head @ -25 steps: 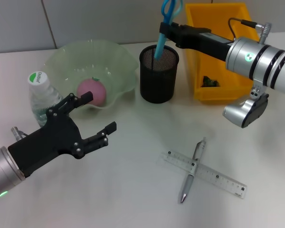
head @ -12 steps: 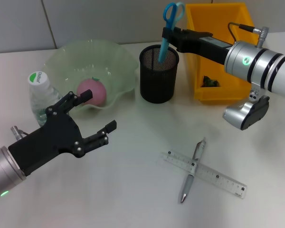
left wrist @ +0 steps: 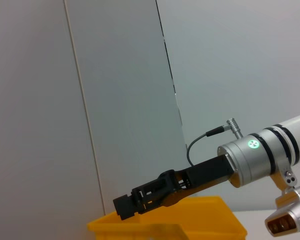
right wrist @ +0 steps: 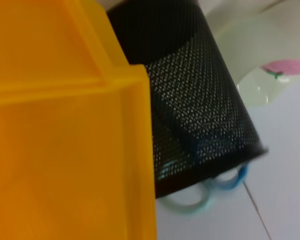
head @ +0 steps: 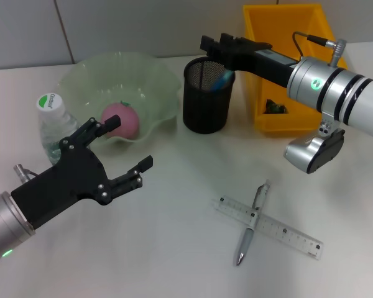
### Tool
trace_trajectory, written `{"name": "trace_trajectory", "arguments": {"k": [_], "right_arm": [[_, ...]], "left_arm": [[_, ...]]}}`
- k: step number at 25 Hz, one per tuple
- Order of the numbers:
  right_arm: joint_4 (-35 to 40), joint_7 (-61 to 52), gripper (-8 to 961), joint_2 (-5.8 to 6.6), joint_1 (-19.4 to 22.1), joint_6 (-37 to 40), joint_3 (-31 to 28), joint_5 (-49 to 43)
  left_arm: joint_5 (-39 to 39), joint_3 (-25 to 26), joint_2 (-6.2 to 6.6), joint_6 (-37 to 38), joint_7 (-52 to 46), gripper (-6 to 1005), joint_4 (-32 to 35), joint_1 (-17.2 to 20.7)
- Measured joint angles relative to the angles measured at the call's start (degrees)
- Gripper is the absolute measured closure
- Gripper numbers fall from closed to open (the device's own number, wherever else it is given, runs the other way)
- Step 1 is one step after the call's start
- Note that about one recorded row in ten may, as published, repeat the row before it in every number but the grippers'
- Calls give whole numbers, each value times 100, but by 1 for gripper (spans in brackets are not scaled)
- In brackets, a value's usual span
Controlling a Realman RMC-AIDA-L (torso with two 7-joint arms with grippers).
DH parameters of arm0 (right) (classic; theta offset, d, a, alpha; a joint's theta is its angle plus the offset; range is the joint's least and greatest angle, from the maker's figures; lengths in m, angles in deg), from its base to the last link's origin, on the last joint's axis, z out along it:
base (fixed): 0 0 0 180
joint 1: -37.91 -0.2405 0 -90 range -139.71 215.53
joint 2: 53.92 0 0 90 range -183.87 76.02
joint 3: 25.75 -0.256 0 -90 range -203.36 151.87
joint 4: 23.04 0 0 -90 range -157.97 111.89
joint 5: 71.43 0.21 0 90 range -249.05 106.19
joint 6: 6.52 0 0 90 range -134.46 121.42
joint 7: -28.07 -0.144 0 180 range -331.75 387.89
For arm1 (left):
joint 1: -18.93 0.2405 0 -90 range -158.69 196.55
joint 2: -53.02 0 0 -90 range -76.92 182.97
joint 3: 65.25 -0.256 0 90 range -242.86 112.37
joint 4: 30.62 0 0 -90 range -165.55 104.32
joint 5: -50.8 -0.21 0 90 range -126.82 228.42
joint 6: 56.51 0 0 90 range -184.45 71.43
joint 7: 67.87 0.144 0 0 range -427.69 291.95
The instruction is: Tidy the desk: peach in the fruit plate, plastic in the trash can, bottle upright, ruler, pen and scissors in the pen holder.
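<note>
The black mesh pen holder (head: pixel 206 96) stands mid-table with the blue-handled scissors (head: pixel 225 76) inside, only their handles showing at the rim (right wrist: pixel 210 187). My right gripper (head: pixel 215 45) hovers open just above the holder. The pink peach (head: pixel 120 120) lies in the pale green fruit plate (head: pixel 155 74). A capped bottle (head: pixel 51 121) stands upright left of the plate. The clear ruler (head: pixel 280 231) and silver pen (head: pixel 251 222) lie crossed on the table near the front. Dark plastic (head: pixel 274 107) sits in the yellow trash can (head: pixel 286 31). My left gripper (head: pixel 130 146) hangs open in front of the plate.
The trash can stands close against the right side of the pen holder (right wrist: pixel 200 115), its yellow wall (right wrist: pixel 65 125) almost touching it. The left wrist view shows only the wall, the right arm (left wrist: pixel 250 160) and the bin's rim (left wrist: pixel 165 227).
The right gripper let go of the scissors, which dropped from sticking high out of the holder to sitting down inside it. The left arm barely moved.
</note>
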Motion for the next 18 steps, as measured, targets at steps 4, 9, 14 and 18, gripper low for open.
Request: {"name": "trace_trajectory", "arguments": {"k": [4, 9, 14, 18], "right_arm": [[-13, 258, 417, 0, 28, 2, 155, 453], [-9, 464, 386, 0, 155, 218, 354, 1124], [-267, 212, 376, 0, 208, 968, 573, 2362], [-555, -882, 378, 12, 199, 1695, 1004, 3553]], "left_arm": [[6, 0, 0, 26, 7, 137, -24, -33], [8, 9, 0, 31, 7, 137, -15, -49], [14, 24, 0, 103, -10, 137, -29, -109], [6, -34, 0, 207, -45, 137, -156, -125]]}}
